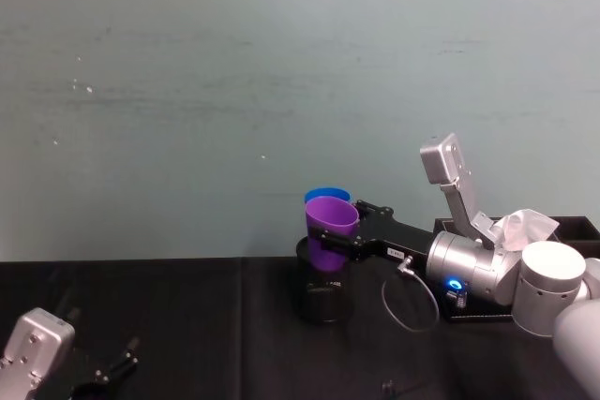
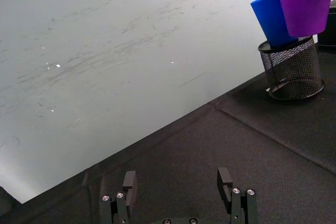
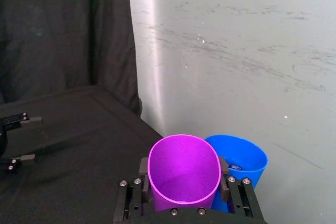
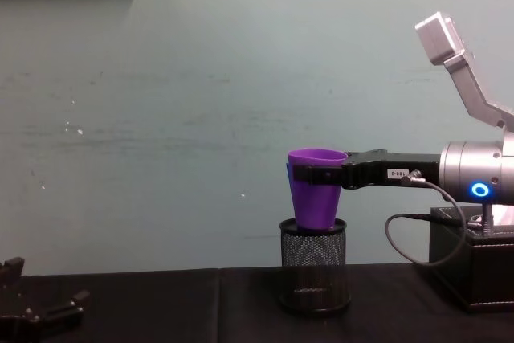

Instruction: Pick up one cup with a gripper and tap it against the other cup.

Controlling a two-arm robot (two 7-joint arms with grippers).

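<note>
My right gripper is shut on the purple cup, holding it upright by its upper wall. In the chest view the purple cup hangs with its base at the rim of the black mesh holder. The blue cup stands in that holder, just behind the purple cup. From the right wrist the purple cup and the blue cup sit side by side; whether they touch I cannot tell. My left gripper rests open and empty low at the left.
A black tissue box stands behind the right arm at the table's right. A cable loops down from the right wrist. The pale green wall rises directly behind the holder. Black cloth covers the table between the two arms.
</note>
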